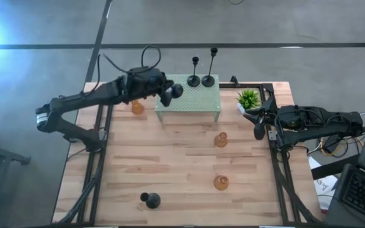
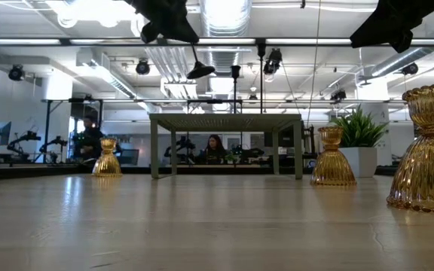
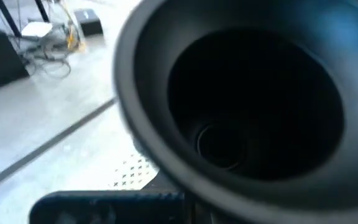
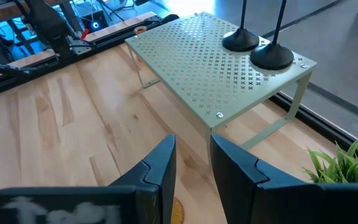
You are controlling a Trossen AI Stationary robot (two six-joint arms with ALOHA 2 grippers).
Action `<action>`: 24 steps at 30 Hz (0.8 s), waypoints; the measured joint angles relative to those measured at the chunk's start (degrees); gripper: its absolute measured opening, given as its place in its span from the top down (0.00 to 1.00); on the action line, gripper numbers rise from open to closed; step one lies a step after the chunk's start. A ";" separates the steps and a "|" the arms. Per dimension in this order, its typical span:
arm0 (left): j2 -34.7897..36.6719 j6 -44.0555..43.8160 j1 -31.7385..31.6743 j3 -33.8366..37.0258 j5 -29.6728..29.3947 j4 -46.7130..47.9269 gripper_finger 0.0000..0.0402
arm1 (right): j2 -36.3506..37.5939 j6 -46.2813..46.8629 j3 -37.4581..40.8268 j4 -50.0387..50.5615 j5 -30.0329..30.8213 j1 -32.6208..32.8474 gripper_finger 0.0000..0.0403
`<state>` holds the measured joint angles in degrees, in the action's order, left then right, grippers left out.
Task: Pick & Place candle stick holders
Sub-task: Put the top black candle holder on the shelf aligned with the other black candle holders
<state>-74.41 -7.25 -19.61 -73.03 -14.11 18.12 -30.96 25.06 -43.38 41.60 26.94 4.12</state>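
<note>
so the left gripper [image 1: 170,94] is up over the near-left part of the green perforated stand [image 1: 192,98], pinching a black candle holder [image 1: 175,90] that's about upright in the air, and the left wrist view is basically just staring into its hollow candle cup [image 3: 241,106]. Two more black holders [image 1: 194,80] [image 1: 208,80] stand upright side by side at the far edge of that stand. A fourth black one [image 1: 149,201] sits on the wooden table [image 1: 170,164] near the front edge. The amber glass holders: one [image 1: 137,107] just left of the stand below the left arm, one [image 1: 220,140] mid-table right, one [image 1: 220,183] closer to the front. Right gripper [image 1: 258,130] waits at the right table edge, fingers spread a little with nothing between them, just near the little potted plant [image 1: 248,99]
</note>
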 joint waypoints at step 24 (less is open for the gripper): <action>-15.40 8.77 -12.52 -14.95 9.57 9.37 0.96 | 0.02 0.00 0.00 0.00 0.00 0.00 0.79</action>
<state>-89.81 1.53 -32.13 -87.97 -4.54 27.49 -30.94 25.06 -43.38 41.60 26.94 4.12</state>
